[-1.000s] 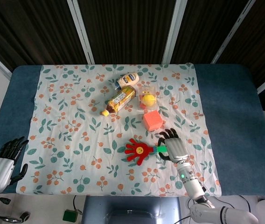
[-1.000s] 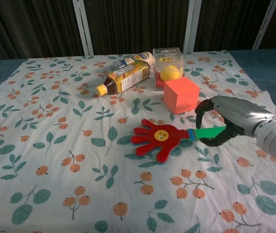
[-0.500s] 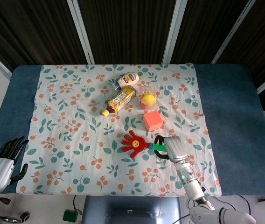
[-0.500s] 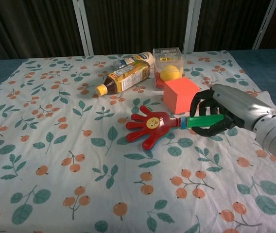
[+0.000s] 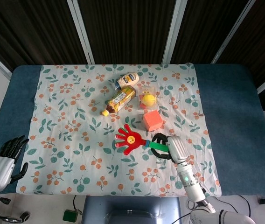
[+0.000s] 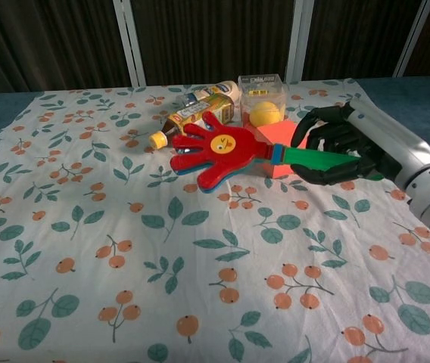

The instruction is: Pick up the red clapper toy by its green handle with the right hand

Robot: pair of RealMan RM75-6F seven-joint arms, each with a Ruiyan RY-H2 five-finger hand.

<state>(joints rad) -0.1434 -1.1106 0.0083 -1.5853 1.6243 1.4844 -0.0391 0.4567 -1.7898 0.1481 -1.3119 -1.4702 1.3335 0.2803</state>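
Observation:
The red clapper toy [image 5: 127,139] [image 6: 213,150], shaped like a hand with a yellow smiley face, hangs in the air above the floral cloth. Its green handle [image 5: 155,146] [image 6: 312,159] runs to the right into my right hand [image 5: 170,146] [image 6: 344,146], whose dark fingers wrap around it. In the chest view the toy's red head covers part of the orange cube and the bottle behind it. My left hand [image 5: 4,161] hovers over the table's front left corner with its fingers apart and holds nothing.
An orange cube [image 5: 153,121] lies just behind the toy. Further back are a clear box with a yellow ball [image 5: 147,98], a tea bottle [image 5: 118,101] on its side and a white mayonnaise bottle [image 5: 127,80]. Floral cloth [image 5: 76,154] covers the blue table [image 5: 235,126].
My right hand closed on the green handle and lifted the clapper off the cloth. The toy rose and its red head swung up and to the left. The left hand stayed still.

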